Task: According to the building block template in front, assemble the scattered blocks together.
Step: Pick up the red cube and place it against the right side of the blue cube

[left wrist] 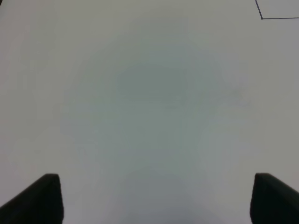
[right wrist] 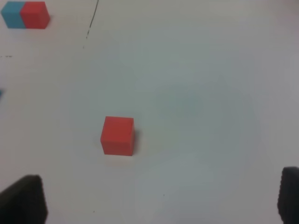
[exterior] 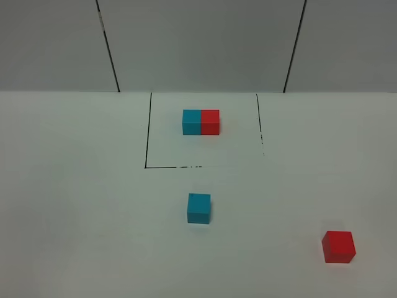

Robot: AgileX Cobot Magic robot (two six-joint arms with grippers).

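Note:
The template point(exterior: 201, 121), a cyan cube joined to a red cube with cyan on the left, stands inside a black-lined square at the back of the table; it also shows in the right wrist view point(right wrist: 25, 14). A loose cyan cube point(exterior: 199, 208) sits in front of the square near the middle. A loose red cube point(exterior: 339, 246) sits at the front right, also in the right wrist view point(right wrist: 117, 135). My left gripper point(left wrist: 154, 198) is open over bare table. My right gripper point(right wrist: 161, 198) is open, with the red cube ahead of it. Neither arm shows in the exterior view.
The black outline point(exterior: 147, 139) marks the square on the white table; a corner of it shows in the left wrist view point(left wrist: 261, 17). A grey panelled wall point(exterior: 198, 43) stands behind the table.

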